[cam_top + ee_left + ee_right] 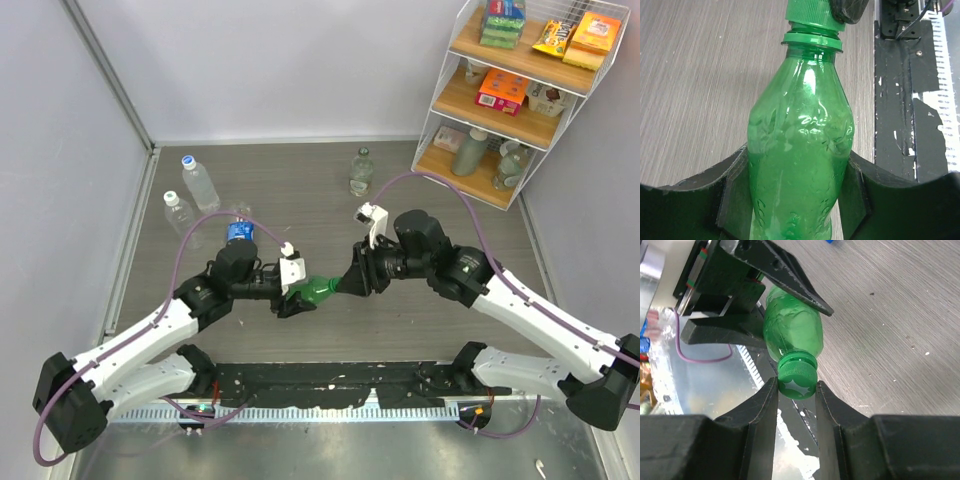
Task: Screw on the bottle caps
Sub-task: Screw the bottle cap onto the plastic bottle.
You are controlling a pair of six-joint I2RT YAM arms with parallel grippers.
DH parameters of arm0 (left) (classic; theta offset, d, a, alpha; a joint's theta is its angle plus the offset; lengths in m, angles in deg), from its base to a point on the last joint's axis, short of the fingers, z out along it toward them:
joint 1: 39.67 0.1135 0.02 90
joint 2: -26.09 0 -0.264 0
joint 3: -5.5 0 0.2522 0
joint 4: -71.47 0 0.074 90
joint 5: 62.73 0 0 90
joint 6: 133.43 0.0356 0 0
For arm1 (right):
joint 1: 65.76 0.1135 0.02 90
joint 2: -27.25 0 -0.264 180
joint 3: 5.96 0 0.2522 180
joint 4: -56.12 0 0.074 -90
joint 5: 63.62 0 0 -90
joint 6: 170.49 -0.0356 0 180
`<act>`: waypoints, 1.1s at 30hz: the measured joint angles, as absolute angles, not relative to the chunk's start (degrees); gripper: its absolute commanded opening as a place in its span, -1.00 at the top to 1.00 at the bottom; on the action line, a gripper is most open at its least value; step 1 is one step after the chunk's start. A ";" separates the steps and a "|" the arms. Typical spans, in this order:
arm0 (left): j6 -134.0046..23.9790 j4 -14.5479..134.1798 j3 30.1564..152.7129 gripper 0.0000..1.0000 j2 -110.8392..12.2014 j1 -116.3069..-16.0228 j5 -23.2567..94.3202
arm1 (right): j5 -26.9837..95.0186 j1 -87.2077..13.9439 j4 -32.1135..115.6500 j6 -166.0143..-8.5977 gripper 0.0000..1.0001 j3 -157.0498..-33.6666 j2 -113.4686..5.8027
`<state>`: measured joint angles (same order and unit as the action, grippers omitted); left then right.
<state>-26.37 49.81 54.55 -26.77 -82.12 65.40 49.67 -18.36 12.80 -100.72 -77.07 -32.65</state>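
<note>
A translucent green bottle (318, 292) is held off the table between the two arms, lying roughly level. My left gripper (297, 299) is shut on its body (800, 140), one finger on each side. The green cap (797, 375) sits on the bottle's neck and also shows in the left wrist view (812, 12). My right gripper (350, 282) is shut on this cap, a finger against each side (796, 386). The bottle with the blue cola label (238, 232) stands behind my left arm. No loose white or blue cap shows.
Two clear bottles (200, 185) (179, 213) stand at the back left. A clear bottle with a dark cap (361, 172) stands at the back middle. A wire shelf with snack boxes and bottles (520, 95) fills the back right corner. A black strip (330, 380) runs along the near edge.
</note>
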 measured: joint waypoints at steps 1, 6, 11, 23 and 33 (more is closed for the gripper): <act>-26.42 49.40 54.55 0.88 -26.73 -82.04 64.92 | 49.16 -18.38 13.35 -102.40 0.88 -76.67 -32.87; -28.06 49.35 53.46 0.88 -25.33 -81.90 61.51 | 47.83 -19.02 19.25 -111.47 0.87 -73.04 -32.50; -30.33 50.16 53.20 0.89 -24.78 -81.90 58.36 | 45.40 -19.37 23.38 -117.72 0.98 -71.40 -32.43; -31.34 56.15 52.54 0.89 -25.33 -82.01 64.57 | 50.21 -19.48 16.65 -102.86 0.98 -76.76 -30.55; -31.38 61.37 51.54 0.89 -22.75 -82.93 75.28 | 64.09 -18.95 11.40 -90.36 0.98 -80.74 -29.22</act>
<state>-31.38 61.37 51.54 -22.75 -82.93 75.28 64.09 -18.95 11.40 -90.36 -80.74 -29.22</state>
